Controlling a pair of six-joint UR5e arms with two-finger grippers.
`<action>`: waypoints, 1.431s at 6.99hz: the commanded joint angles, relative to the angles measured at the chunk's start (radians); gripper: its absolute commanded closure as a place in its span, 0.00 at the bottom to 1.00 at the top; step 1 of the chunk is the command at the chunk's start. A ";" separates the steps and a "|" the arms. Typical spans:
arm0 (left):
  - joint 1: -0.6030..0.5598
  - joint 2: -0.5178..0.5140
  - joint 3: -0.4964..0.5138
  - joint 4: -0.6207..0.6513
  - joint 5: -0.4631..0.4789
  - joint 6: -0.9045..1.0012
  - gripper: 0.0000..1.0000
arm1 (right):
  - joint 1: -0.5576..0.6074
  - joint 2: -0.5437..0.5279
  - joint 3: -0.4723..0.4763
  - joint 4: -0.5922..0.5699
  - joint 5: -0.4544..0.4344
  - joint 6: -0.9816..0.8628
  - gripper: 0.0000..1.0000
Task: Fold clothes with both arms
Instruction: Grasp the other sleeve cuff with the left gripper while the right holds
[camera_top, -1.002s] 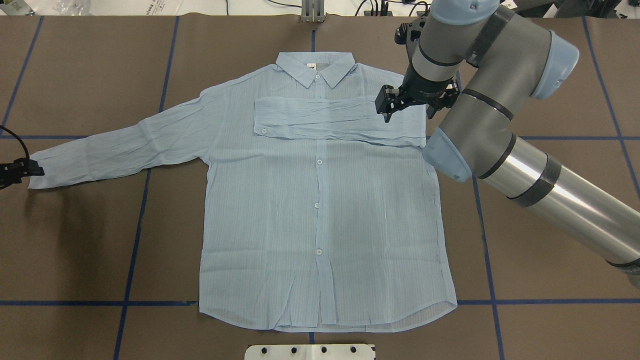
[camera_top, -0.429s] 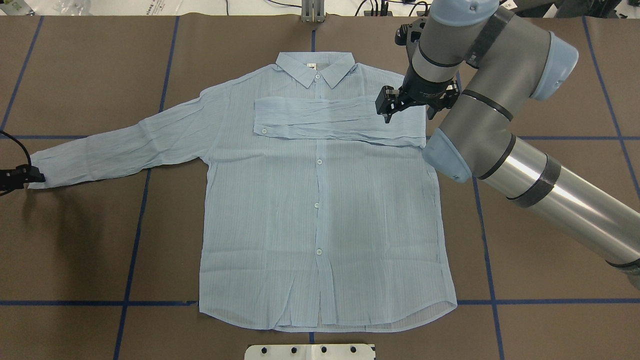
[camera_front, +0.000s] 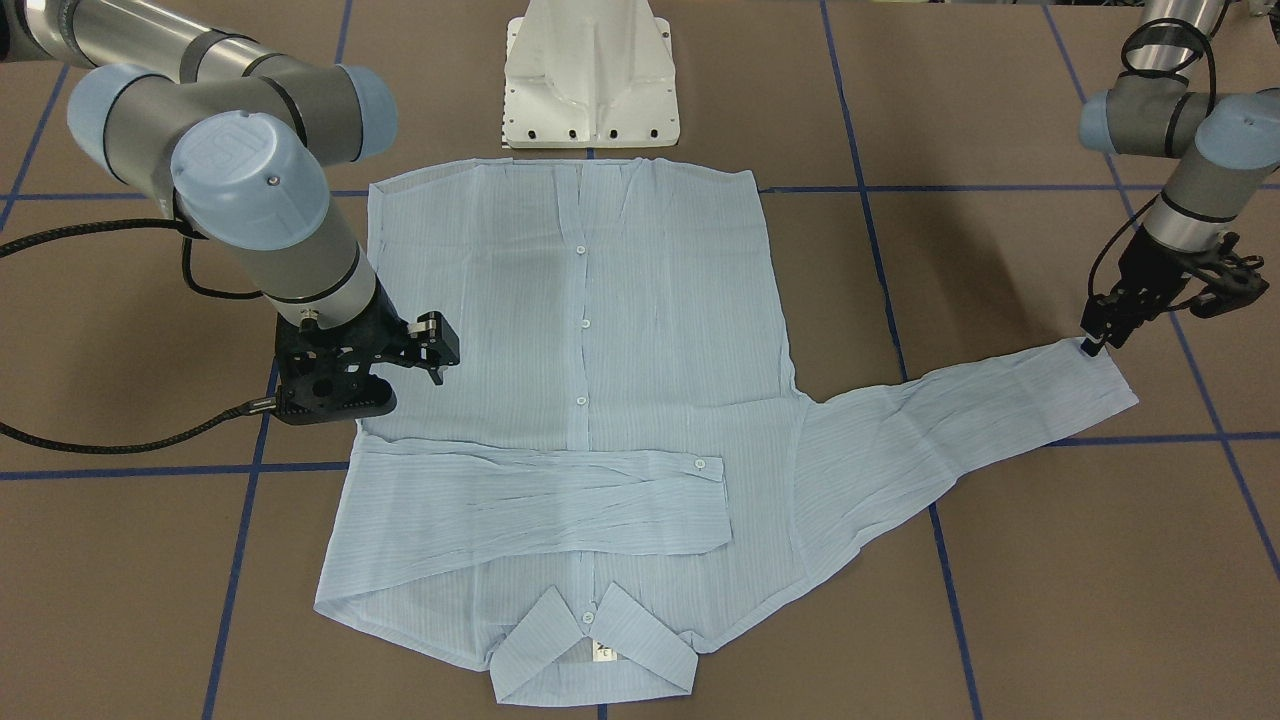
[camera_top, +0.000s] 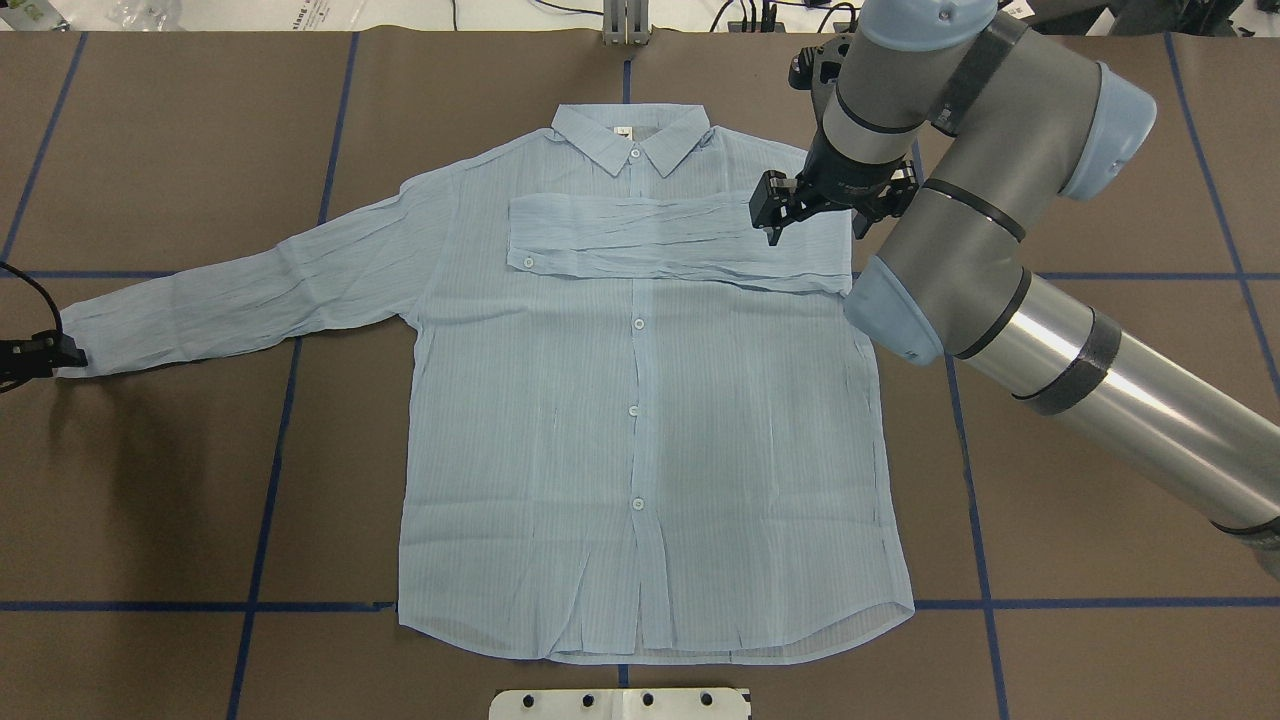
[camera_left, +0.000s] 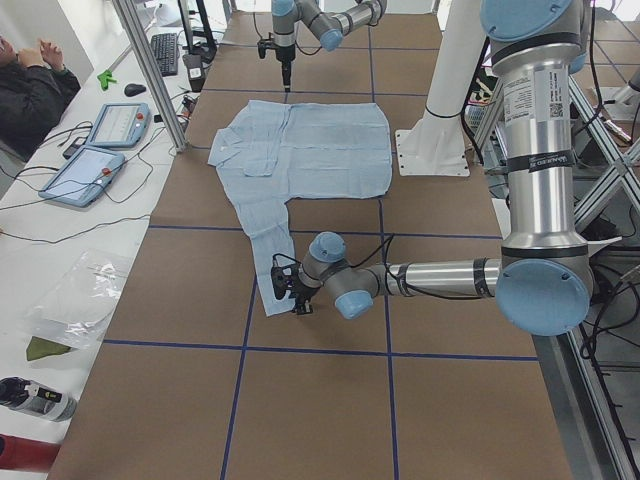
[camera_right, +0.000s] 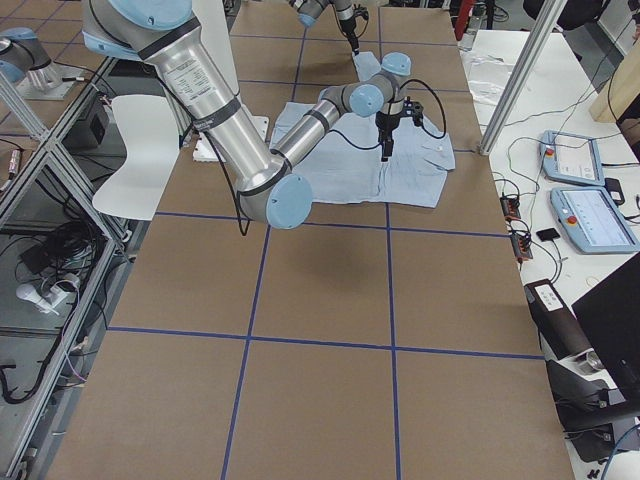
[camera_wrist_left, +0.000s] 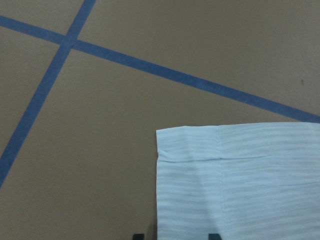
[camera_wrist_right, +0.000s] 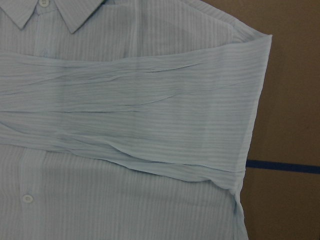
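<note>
Shirt (camera_top: 640, 420), light-blue and striped, lies flat on the brown table (camera_top: 150, 500), one sleeve (camera_top: 640, 240) folded across its chest. Right gripper (camera_top: 815, 232) is spread wide over that sleeve's shoulder end. Left gripper (camera_front: 1092, 343), fingers narrowly parted, sits at the outstretched cuff (camera_wrist_left: 200, 145).

One shirt (camera_top: 640, 420), two arms (camera_top: 1000, 230), a left gripper (camera_front: 1092, 340) and right gripper (camera_top: 772, 222), one pedestal (camera_front: 590, 80)

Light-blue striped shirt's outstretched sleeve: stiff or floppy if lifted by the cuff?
Likely floppy: the thin light-blue striped shirt lies flat and crinkled. Outstretched sleeve would probably drape and trail from its cuff. Seems light, being so sheer.
</note>
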 joint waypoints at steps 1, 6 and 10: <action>0.000 0.000 -0.002 0.000 0.000 0.000 0.68 | 0.000 0.000 -0.001 0.000 0.000 0.000 0.00; 0.000 0.000 -0.003 0.000 0.000 0.000 0.81 | -0.002 -0.001 -0.001 0.002 0.000 0.000 0.00; -0.001 0.000 -0.056 0.021 -0.014 0.001 1.00 | -0.002 -0.003 -0.001 0.002 0.002 -0.001 0.00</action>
